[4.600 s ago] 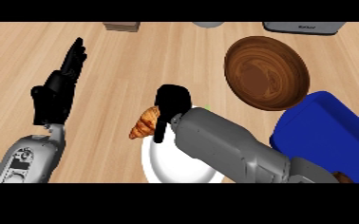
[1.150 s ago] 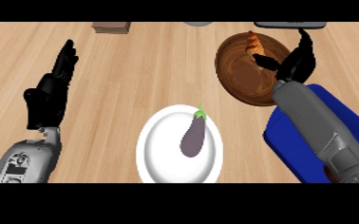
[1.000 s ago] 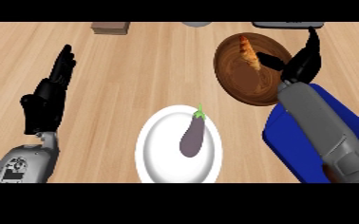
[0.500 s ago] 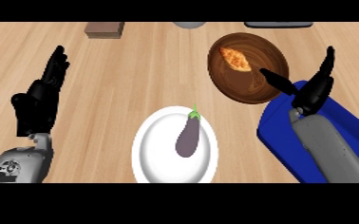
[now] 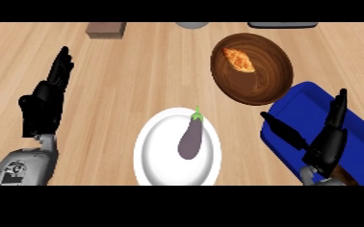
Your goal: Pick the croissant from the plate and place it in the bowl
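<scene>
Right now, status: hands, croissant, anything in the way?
Left hand open, right hand open, both empty. Croissant lies in bowl. Eggplant alone on plate, nothing blocking.

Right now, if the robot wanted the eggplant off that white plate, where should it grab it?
Probably take the eggplant around its thick purple middle, coming straight down from above, with fingers closing across its narrow width. It lies flat on the plate, lengthwise away from the robot, with its green stem at the far end. The stem looks too small to hold.
</scene>
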Tool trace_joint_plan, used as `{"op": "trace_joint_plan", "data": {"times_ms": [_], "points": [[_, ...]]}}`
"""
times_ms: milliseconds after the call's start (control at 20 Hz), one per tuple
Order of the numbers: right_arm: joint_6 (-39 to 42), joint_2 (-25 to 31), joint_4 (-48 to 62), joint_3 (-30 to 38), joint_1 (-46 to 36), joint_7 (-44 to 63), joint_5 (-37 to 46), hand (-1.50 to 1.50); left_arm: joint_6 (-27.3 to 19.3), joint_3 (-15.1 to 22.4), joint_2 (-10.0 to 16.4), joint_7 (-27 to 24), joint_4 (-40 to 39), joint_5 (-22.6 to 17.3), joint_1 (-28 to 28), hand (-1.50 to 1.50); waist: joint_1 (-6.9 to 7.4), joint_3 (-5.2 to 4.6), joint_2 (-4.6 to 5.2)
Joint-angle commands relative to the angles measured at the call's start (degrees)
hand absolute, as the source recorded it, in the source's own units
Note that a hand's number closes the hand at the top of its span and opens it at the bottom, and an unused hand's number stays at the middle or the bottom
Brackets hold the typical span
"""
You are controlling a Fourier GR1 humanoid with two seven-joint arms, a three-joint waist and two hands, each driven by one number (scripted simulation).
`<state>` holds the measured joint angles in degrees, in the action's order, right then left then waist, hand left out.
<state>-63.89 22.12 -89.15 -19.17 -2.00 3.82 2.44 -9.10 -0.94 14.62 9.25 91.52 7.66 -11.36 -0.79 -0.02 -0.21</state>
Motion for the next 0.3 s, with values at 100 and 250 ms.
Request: {"op": "trace_joint_plan", "data": {"times_ms": [100, 250], "points": [[1.7, -3.0, -8.2, 0.9, 11.8, -8.7, -0.1, -1.5, -0.4, 0.2, -2.4, -1.3, -1.3, 1.7, -0.3, 0.0, 0.27, 0.03, 0.14], [1.1, -5.6, -6.5, -0.1, 9.2, -5.2, 4.5, -1.5, -0.1, 1.2, -4.1, -0.1, 2.3, 2.1, 2.4, 0.0, 0.68, 0.02, 0.15]]}}
